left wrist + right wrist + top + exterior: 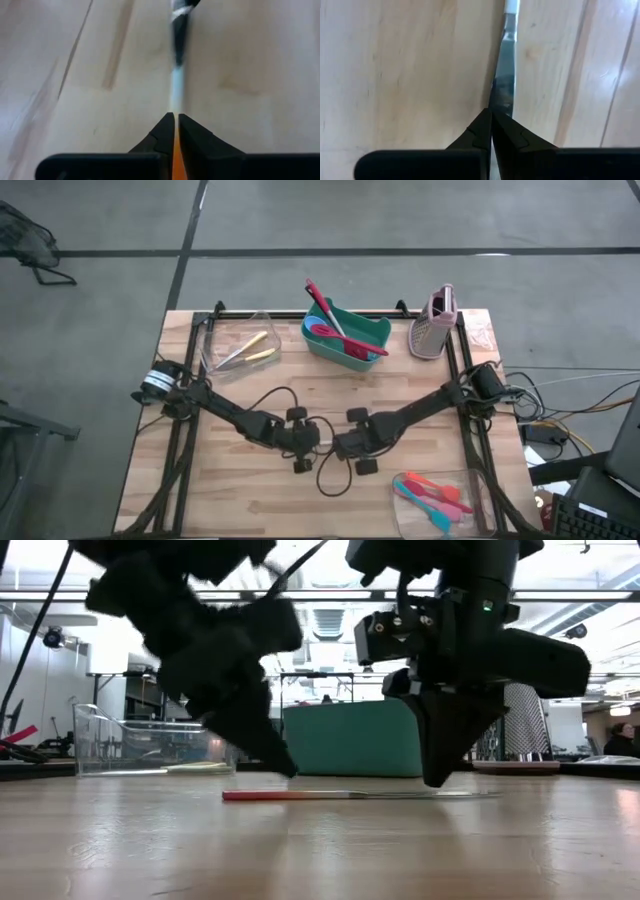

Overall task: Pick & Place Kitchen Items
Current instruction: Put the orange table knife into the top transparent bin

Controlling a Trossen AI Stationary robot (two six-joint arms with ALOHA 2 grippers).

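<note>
On the wooden tabletop point(240, 510), yellow-handled cutlery point(245, 352) is seen in a clear tub point(232, 340) at the far left. Near the middle, the left tool point(174, 131) is pinched narrow on the orange-red handle of a knife point(350, 795) lying flat. Beside it, the right tool point(491, 125) is closed over the knife's metal blade. Behind, red and pink utensils point(335, 330) are held in a green bin point(365, 330). Further spatulas point(432, 492) are laid at the near right.
</note>
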